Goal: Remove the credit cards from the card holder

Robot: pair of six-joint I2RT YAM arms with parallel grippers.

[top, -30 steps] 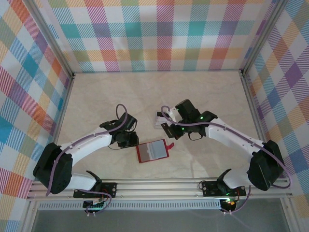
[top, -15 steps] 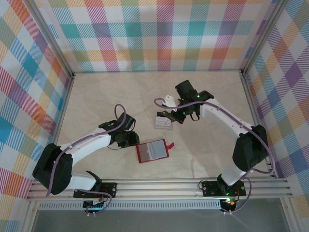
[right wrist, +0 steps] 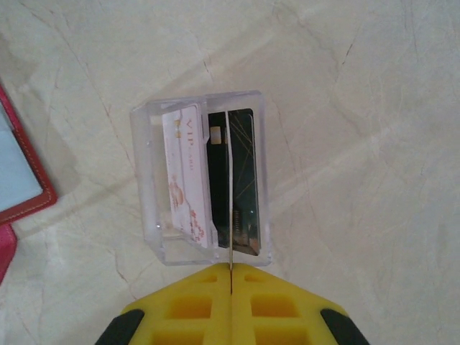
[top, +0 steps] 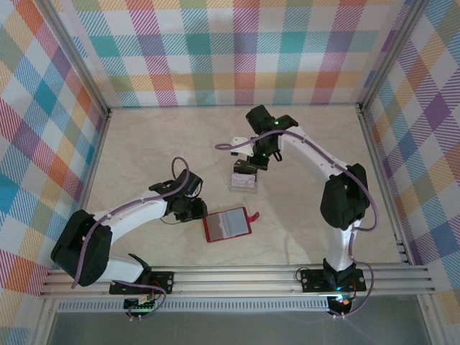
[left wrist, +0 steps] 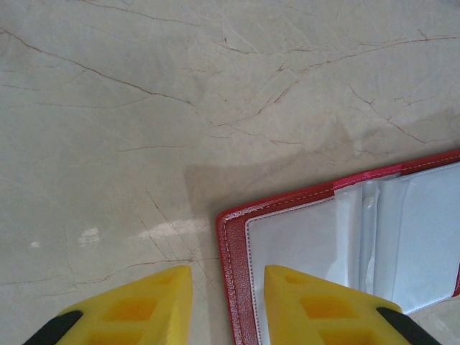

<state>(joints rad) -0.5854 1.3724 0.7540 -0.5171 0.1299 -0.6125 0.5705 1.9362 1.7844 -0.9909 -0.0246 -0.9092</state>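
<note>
While the card holder [top: 227, 224] lies spread open and flat on the pale marble-patterned table [left wrist: 144, 108], red border up and grey clear-pocketed inside showing, the left gripper [top: 195, 210] sits low at its left edge. From the left wrist, the left gripper [left wrist: 226, 277] has its two yellow fingers [left wrist: 122, 313] parted by a narrow gap with nothing gripped. Bare table and the holder's red border show in that gap. One finger is over bare table and the other hangs over the edge of the card holder [left wrist: 345, 237]; I cannot tell whether it touches. The snap tab [top: 253, 214] sticks out on the holder's far right side, away from these jaws.

Two credit cards [right wrist: 208, 180] lie in a clear box [top: 243, 183], which stands apart from the holder, farther back and slightly to the right. A white card [right wrist: 187, 172] printed "VIP" lies beside a dark card [right wrist: 244, 180].

Directly above this box, the right gripper [top: 246, 167] has its yellow fingers pressed together with no gap. From the right wrist, the right gripper [right wrist: 230, 272] is at the near wall of the clear box [right wrist: 147, 180]. A thin pale line runs from the seam between the fingers across the box; whether it is a card pinched edge-on or part of the box, I cannot tell. A corner of the card holder [right wrist: 21, 172] shows at the left.
</note>
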